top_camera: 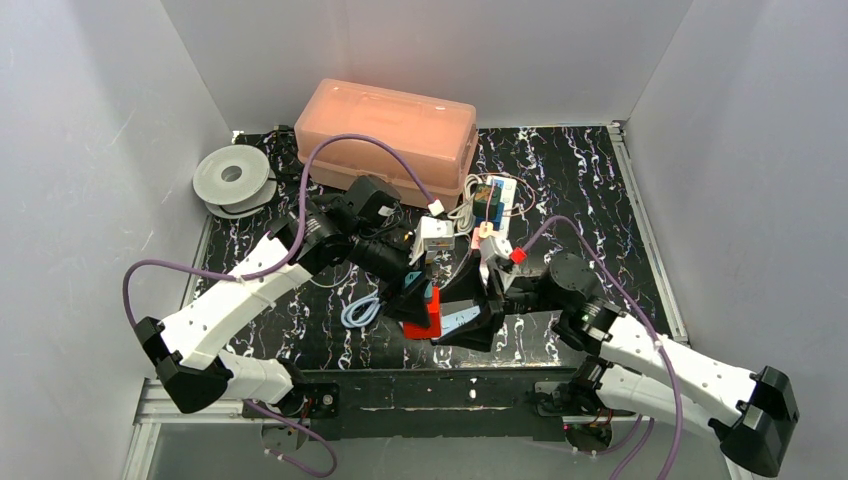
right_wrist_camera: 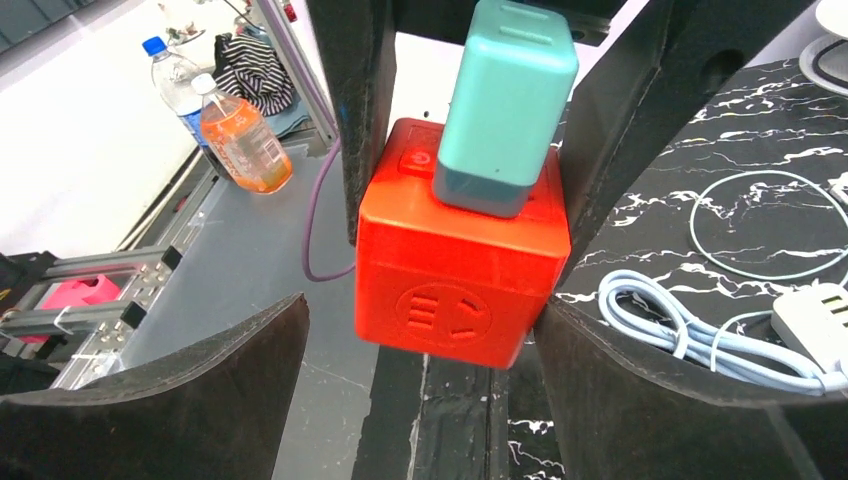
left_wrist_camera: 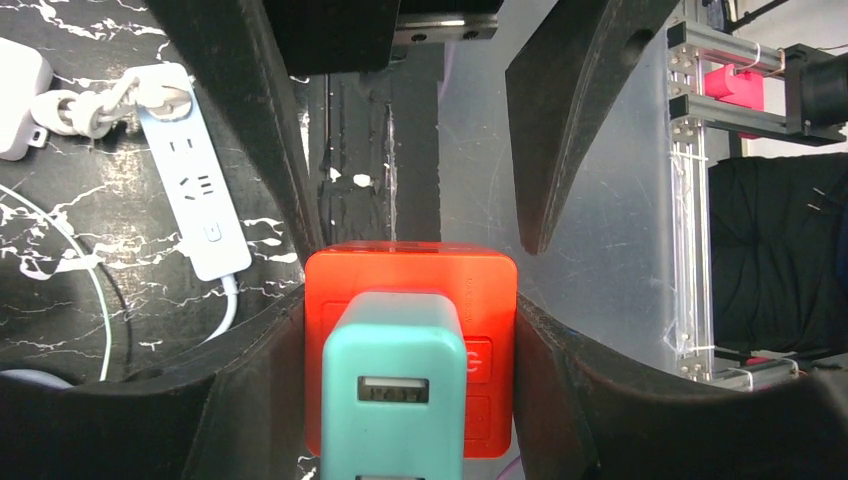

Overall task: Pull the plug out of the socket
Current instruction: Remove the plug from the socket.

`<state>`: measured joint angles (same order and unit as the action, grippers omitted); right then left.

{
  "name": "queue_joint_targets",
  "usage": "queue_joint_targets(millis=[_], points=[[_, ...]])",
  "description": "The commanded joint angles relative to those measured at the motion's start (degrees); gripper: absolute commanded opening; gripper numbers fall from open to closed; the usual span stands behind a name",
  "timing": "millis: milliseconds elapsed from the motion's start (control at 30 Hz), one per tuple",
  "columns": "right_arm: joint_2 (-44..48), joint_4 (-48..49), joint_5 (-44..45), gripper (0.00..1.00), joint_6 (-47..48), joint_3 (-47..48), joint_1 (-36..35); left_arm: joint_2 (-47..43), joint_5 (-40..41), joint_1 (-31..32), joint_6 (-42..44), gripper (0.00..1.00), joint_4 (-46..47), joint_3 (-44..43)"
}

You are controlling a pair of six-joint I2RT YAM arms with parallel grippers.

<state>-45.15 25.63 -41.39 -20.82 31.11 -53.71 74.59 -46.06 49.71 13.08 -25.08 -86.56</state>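
Plug (right_wrist_camera: 507, 105) pokes up from the socket cube (right_wrist_camera: 460, 270) clamped by left gripper (left_wrist_camera: 410, 300) (right gripper (right_wrist_camera: 425, 320), fingers (right_wrist_camera: 200, 390) spread, sits lower, flanking the cube).

Teal plug (right_wrist_camera: 508, 105) with grey base stands plugged into 1 face of the red cube socket (right_wrist_camera: 460, 270), slightly tilted.

Teal plug (right_wrist_camera: 508, 110), red socket (right_wrist_camera: 460, 290)
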Motion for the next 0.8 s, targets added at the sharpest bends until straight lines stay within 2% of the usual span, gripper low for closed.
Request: queue_joint_targets(millis=[0, 267, 367, 467, 633, 667, 700, 733, 767], points=[[-4.0, 6.7, -2.6, 0.90, -2.7, 4.5, -0.4, -0.2, -0.2, 0.1, 1.0, 0.00, -0.4, -2.3], [-8.1, 7.1, 0.0, 0.90, -3.5, 6.2, -1.5, -0.5, 5.1, 0.0, 0.6, 0.00, 3.0, -1.7], [-9.1, 7.9, 1.9, 0.82, -3.4, 6.3, -1.8, -0.6, 5.0, 0.0, 0.1, 0.00, 3.9, -1.5], [-10.0, 8.8, 2.3, 0.68, -3.8, 6.7, -1.9, -0.9, 4.7, 0.0, -1.0, 0.00, 4.5, -1.2], [-12.0, 10.3, 1.0, 0.27, -4.6, 7.0, -2.1, -1.4, 4.1, 0.0, -1.7, 0.00, 4.7, -1.6], [-12.0, 10.7, 0.9, 0.22, -4.5, 6.9, -2.2, -1.5, 3.8, 0.0, -2.0, 0.00, 4.8, -1.7], [-12.1, 11.3, 0.9, 0.09, -4.4, 6.8, -2.2, -1.6, 3.5, 0.0, -2.2, 0.00, 4.8, -1.9], [-12.0, 12.0, 1.0, 0.01, -4.4, 6.7, -2.2, -1.6, 3.2, 0.0, -2.4, 0.00, 4.8, -1.9], [-11.6, 12.5, 1.1, 0.01, -4.3, 6.5, -2.2, -1.7, 3.0, 0.0, -2.6, 0.10, 4.7, -2.1]])
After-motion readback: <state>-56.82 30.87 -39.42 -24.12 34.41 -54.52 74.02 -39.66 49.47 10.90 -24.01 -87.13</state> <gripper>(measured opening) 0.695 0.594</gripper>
